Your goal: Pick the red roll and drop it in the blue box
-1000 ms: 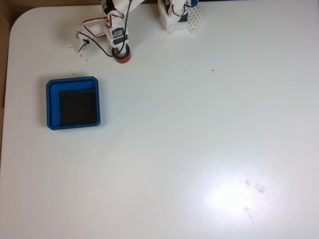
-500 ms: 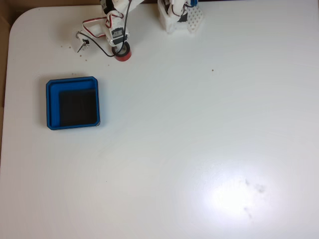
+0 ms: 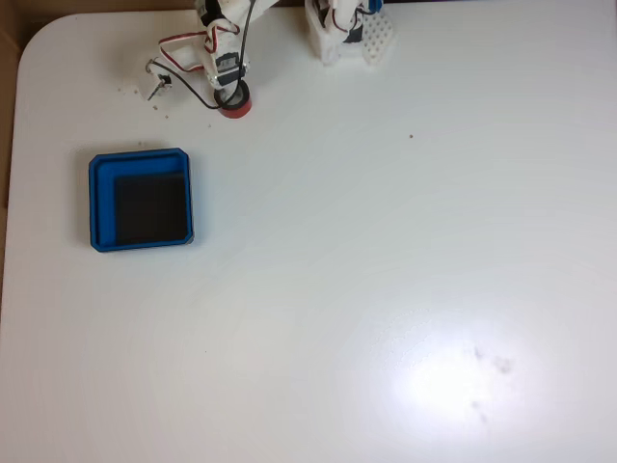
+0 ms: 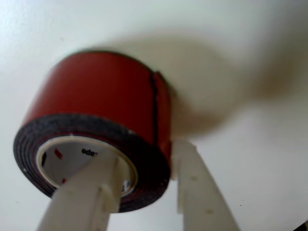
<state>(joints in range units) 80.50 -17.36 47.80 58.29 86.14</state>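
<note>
The red roll (image 3: 236, 103) is at the table's far left, under the white arm. In the wrist view the red roll (image 4: 96, 91) looms close, with a dark ring face and a pale core. My gripper (image 4: 144, 154) is shut on its wall: one white finger (image 4: 86, 197) sits inside the core and the other finger (image 4: 197, 192) presses on the red outer side. A soft shadow lies on the table behind the roll. In the fixed view the gripper (image 3: 231, 95) stands above and to the right of the blue box (image 3: 93, 198), which has a black floor with nothing on it.
The arm's white base (image 3: 347, 29) stands at the table's far edge, with red and black cables (image 3: 188, 48) looping beside the arm. The rounded table corner (image 3: 39, 39) is at the upper left. Open white tabletop (image 3: 386, 270) spreads to the right and front.
The roll and gripper have barely moved in the fixed view. The blue box has not moved.
</note>
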